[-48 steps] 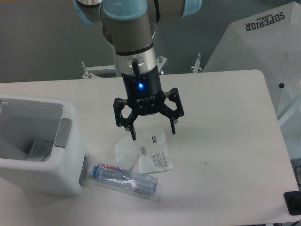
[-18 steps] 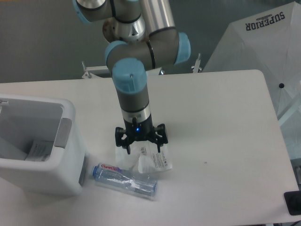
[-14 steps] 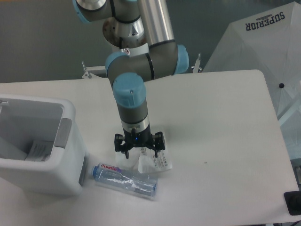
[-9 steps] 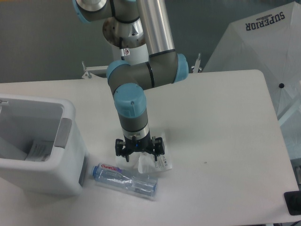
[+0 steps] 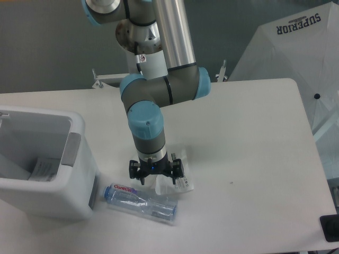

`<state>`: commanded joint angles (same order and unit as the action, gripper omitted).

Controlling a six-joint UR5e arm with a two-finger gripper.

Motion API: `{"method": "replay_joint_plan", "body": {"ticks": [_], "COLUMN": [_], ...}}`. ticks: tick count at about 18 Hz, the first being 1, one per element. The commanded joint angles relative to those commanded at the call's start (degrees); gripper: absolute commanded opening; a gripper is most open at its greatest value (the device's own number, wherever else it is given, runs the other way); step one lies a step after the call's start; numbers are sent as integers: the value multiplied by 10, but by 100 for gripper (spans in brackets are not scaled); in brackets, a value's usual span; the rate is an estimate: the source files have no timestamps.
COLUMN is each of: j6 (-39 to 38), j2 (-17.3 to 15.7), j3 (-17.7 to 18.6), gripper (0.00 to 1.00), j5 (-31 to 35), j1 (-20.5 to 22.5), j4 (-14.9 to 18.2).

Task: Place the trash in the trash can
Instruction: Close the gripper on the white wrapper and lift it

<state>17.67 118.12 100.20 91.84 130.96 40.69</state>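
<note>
Gripper (image 5: 154,177) spread wide, low over wrapper (image 5: 180,181); bottle (image 5: 140,202) just below it, bin (image 5: 39,164) to its left.

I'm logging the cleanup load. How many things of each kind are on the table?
Wrapper: 1
Bottle: 1
Bin: 1
Total: 3

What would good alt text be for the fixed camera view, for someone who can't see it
A robot arm's open gripper is lowered over a clear plastic wrapper on a white table. A small clear bottle with a blue cap lies on its side just in front of it. A boxy white trash can stands at the left edge, with some paper inside.
</note>
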Motion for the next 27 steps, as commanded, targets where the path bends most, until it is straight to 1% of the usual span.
{"method": "replay_joint_plan", "body": {"ticks": [1,2,6,9,10,11,13,15,16,18,20,22,25,27], "j6": [0,-1,0,1,7,18,25,25,25,25,25,27,52,68], "j2": [4,9,10,9,8,6,5,4,4,3,3,3,0,-17], "j3": [-4,-6,-5,-4,-3,0,2,2,2,2,2,2,3,6], "gripper": [100,96,76,56,51,43,25,13,12,3,0,0,0,0], "j5": [0,1,8,7,7,7,6,5,4,2,1,1,0,-9], "j1": [0,0,-7,-9,-9,-9,-11,-11,-11,-11,-11,-11,-8,-1], "j4": [0,0,1,1,1,1,1,2,2,2,3,4,6,10]}}
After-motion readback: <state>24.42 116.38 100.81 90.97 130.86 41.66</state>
